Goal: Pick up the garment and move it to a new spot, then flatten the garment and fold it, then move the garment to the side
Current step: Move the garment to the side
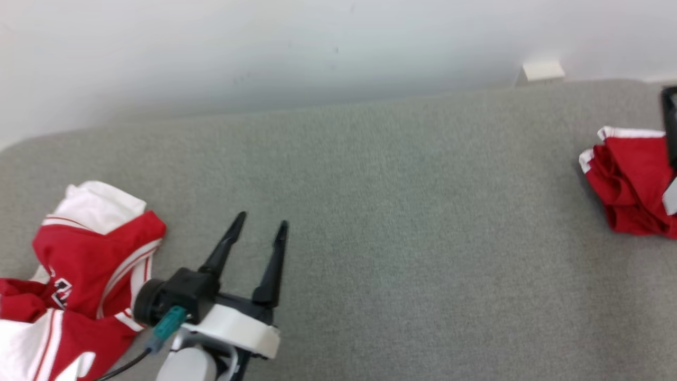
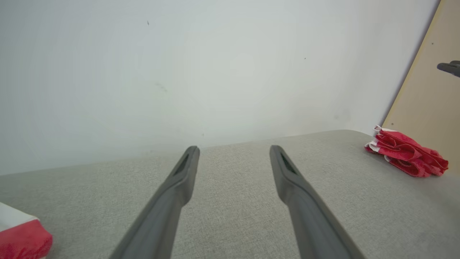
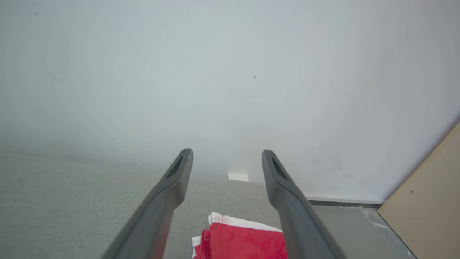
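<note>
The folded, white-trimmed red garment (image 1: 629,185) lies at the right edge of the grey fabric surface (image 1: 402,222), below the right gripper (image 3: 227,151), whose fingers are parted and empty. Wide bare cloth separates it from a crumpled red-and-white jersey (image 1: 90,264) at the lower left; the jersey's print is unreadable. The left gripper (image 1: 262,219) is spread and holds nothing.

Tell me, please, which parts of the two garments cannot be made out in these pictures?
Head view: the red and white garment is cut off by the left and bottom edges, and its print is too small to read.
Head view: the red garment is cut off by the right edge.
Right wrist view: the bottom edge cuts off the red garment, and a finger of the right gripper covers one side of it.
</note>
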Robot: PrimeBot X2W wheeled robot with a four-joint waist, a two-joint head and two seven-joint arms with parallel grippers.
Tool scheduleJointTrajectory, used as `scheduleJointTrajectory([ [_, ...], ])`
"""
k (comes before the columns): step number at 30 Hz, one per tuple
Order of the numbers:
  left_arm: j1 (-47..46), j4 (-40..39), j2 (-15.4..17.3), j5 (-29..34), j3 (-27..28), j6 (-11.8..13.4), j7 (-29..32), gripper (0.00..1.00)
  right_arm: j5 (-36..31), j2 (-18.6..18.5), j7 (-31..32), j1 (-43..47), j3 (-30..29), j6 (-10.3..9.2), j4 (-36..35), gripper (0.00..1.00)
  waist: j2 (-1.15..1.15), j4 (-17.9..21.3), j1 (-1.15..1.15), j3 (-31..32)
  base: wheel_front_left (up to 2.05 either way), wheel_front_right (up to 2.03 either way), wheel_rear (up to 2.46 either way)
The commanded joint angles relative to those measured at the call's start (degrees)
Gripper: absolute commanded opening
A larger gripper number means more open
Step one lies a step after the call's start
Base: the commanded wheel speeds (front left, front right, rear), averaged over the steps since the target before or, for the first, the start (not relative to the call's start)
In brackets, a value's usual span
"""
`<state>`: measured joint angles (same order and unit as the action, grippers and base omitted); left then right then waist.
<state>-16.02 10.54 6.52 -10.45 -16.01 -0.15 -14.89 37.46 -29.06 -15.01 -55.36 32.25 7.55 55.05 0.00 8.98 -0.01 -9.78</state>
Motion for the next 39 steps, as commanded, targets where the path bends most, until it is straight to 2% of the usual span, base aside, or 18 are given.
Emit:
scheduleJointTrajectory([
  [1,1.4,0.0,0.8,-0.3,0.8,0.4,-0.2,1.00,0.3,-0.1,-0.1,2.2,0.0,-0.13,-2.2,1.00,0.00,-0.9,0.01,4.0,0.00,0.00,0.00],
  [7,4.0,-0.5,2.1,-2.0,4.6,2.6,-0.2,1.00,-0.4,0.2,-0.2,12.3,-4.8,-0.13,-15.9,1.00,0.00,-1.8,0.01,6.8,0.00,0.00,0.00],
  [12,6.3,-0.6,2.4,-3.3,7.0,3.8,-0.3,1.00,-3.9,3.1,-0.1,23.7,-12.8,-0.13,-25.9,1.00,0.00,-3.1,0.01,8.4,0.00,0.00,0.00],
  [17,9.0,-1.7,1.6,-3.2,8.4,4.2,-0.2,1.00,-9.5,9.8,-0.1,36.6,-23.2,-0.12,-37.1,1.00,0.00,-4.3,0.01,9.2,0.00,0.00,0.00],
  [23,12.6,-3.2,0.1,-2.7,9.9,4.7,-0.2,1.00,-15.1,17.5,-0.1,48.7,-28.3,-0.13,-46.5,1.00,0.00,-4.7,0.01,9.9,0.00,0.00,0.00],
  [25,13.9,-3.9,-0.5,-2.4,10.7,4.7,-0.2,1.00,-15.0,19.6,-0.1,51.6,-29.0,-0.13,-48.1,1.00,0.00,-4.6,0.01,10.1,0.00,0.00,0.00],
  [29,16.0,-4.4,-1.5,-1.6,11.4,4.5,-0.2,1.00,-13.2,21.5,-0.1,54.9,-28.4,-0.12,-48.8,1.00,0.00,-4.5,0.01,10.3,0.00,0.00,0.00],
  [39,15.9,-3.3,-3.0,-0.1,11.9,3.3,-0.3,1.00,-13.3,22.7,-0.1,56.1,-27.0,-0.12,-48.7,1.00,0.00,-4.3,0.01,9.9,0.00,0.00,0.00],
])
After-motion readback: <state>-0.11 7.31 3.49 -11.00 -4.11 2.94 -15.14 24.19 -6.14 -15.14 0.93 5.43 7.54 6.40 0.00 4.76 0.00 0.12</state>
